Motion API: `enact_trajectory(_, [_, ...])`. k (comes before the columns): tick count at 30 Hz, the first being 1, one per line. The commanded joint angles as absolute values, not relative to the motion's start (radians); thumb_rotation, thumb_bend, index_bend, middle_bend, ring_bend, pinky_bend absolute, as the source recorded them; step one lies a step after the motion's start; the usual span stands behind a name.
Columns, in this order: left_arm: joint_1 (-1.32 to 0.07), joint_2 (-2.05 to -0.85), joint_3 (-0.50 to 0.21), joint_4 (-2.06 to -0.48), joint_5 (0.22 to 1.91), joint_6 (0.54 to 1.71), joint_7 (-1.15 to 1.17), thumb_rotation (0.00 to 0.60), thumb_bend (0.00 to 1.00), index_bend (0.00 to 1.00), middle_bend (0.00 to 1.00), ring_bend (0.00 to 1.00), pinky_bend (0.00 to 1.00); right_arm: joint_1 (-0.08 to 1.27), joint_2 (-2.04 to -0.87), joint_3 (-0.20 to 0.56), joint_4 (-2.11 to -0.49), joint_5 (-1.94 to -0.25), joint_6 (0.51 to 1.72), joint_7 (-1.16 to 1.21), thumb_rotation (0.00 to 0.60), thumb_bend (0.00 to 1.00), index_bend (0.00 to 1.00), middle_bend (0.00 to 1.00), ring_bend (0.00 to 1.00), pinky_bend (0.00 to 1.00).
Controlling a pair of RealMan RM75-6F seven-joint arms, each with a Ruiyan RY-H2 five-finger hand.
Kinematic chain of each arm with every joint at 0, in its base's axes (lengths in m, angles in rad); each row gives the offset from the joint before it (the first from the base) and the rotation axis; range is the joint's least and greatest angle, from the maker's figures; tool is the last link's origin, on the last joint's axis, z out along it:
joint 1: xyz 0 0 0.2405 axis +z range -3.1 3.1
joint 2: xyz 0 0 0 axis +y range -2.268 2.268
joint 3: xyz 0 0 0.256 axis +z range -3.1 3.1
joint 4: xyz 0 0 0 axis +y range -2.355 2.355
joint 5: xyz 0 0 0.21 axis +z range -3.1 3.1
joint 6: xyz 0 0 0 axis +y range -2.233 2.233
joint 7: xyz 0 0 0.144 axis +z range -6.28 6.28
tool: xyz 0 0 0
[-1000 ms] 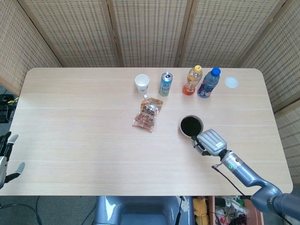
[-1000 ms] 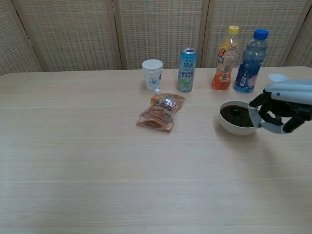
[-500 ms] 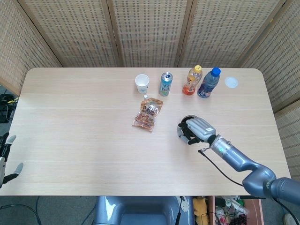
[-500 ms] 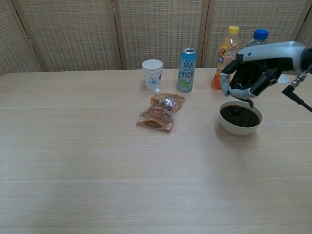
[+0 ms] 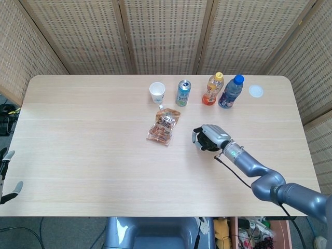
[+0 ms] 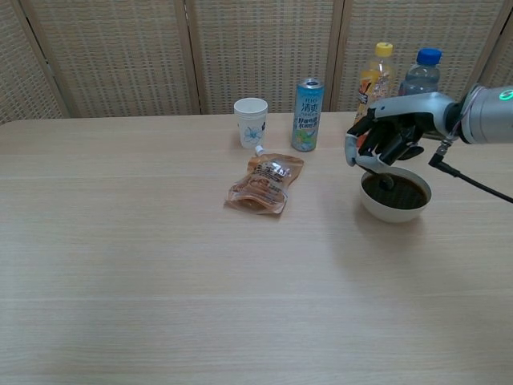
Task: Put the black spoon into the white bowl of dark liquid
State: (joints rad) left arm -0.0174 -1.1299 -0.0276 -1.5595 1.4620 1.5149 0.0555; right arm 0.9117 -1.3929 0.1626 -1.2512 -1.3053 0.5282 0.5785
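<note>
While curled, right hand [image 6: 389, 136] fingers [image 6: 377, 148] hold black spoon [image 6: 385, 178], over white bowl [image 6: 393, 210]

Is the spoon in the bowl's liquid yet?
Apparently in: in the chest view the black spoon's tip meets the dark liquid in the white bowl, gripped from above by the right hand.

White ceramic bowl [image 6: 394, 210], dark brown liquid. Pale wood-grain counter [image 6: 160, 265]. White paper cup [image 6: 251, 121], blue print. Teal drink can [image 6: 308, 103]. Orange juice bottle [image 6: 369, 100], yellow cap. Blue-capped, blue-labelled water bottle [image 5: 230, 92]. Grey-and-black right hand [image 6: 385, 136].
</note>
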Motion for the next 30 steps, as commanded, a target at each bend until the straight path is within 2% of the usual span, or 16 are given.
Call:
enact_trajectory(1, [-0.017,-1.129,-0.027,-1.562,1.463,1.516,0.057,0.6,0.33,0.0,0.0,0.0,0.0,0.918,-1.44,0.16,-1.188,-1.286,0.505,0.583,0.6,0.79,0.76,0.85,0.9,0.98])
enact_trajectory(18, [-0.015,-1.128,-0.026,-1.585,1.466,1.519,0.079,0.6,0.33,0.0,0.0,0.0,0.0,0.905,-1.531,0.151,-0.993,-1.279,0.451,0.596,0.6,0.79,0.76,0.85,0.9,0.98])
enact_trajectory(30, [0.001,-1.128,-0.02,-1.587,1.454,1.527,0.081,0.6,0.33,0.0,0.0,0.0,0.0,0.934,-1.595,0.183,-0.872,-1.298,0.416,0.646,0.6,0.79,0.77,0.85,0.9,0.98])
